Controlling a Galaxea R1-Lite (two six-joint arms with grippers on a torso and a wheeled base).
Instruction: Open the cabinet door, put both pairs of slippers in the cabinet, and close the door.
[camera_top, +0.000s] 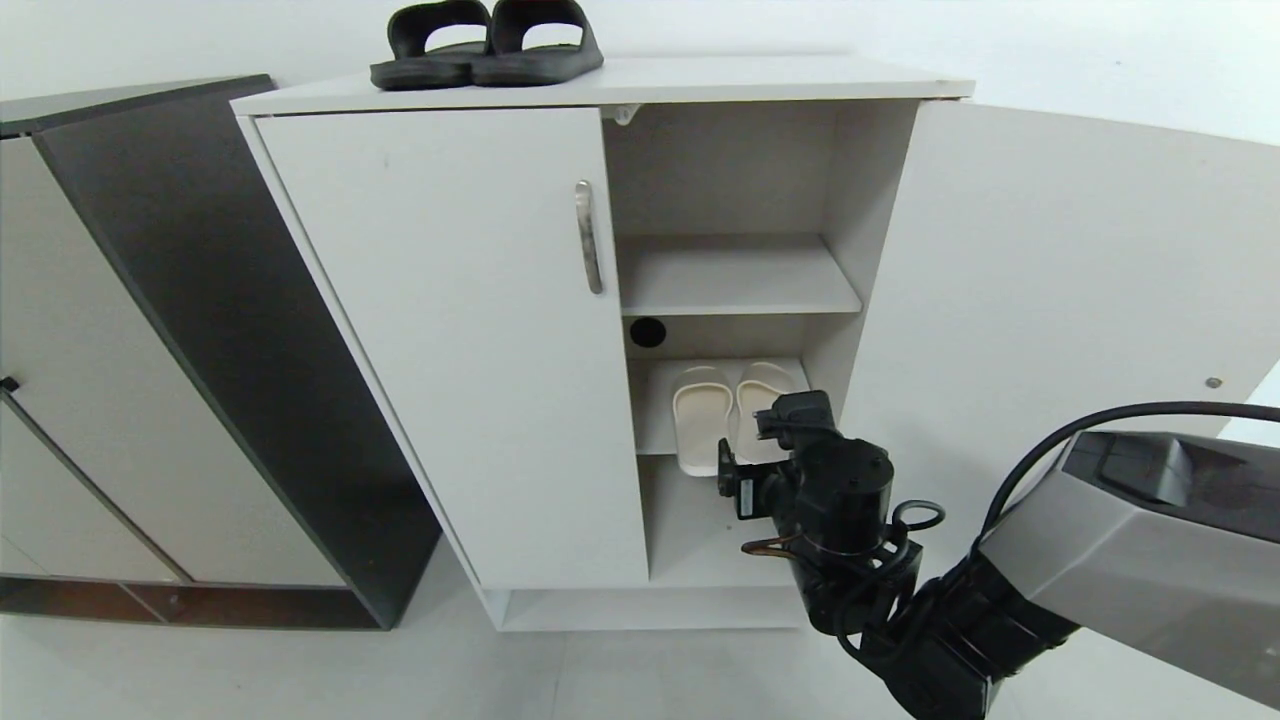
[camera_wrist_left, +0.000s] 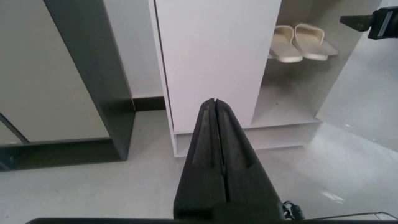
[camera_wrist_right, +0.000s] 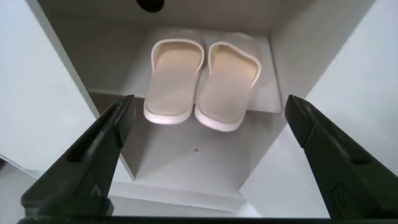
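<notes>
The right gripper (camera_wrist_right: 210, 106), spread wide and empty, faces the cream slippers (camera_wrist_right: 202, 81) just ahead on the cabinet (camera_top: 600, 85) shelf. The black slippers (camera_top: 487, 45) lie well above, on top. Beside it, the closed door (camera_top: 450, 330) hides the cabinet's other half. The left gripper (camera_wrist_left: 214, 109) is pinched together.

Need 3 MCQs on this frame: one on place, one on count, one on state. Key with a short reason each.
1. The black slippers sit: A on top of the cabinet; B inside it, up high; C inside it, at the bottom.
2. Pairs inside the cabinet: A none; B one; C two.
3. The right gripper is: A shut on a slipper; B open and empty; C shut and empty.

Key:
1 A: the pair rests on the top panel.
2 B: the cream slippers are the one pair inside.
3 B: its fingers stand wide apart in front of the cream slippers, holding nothing.
</notes>
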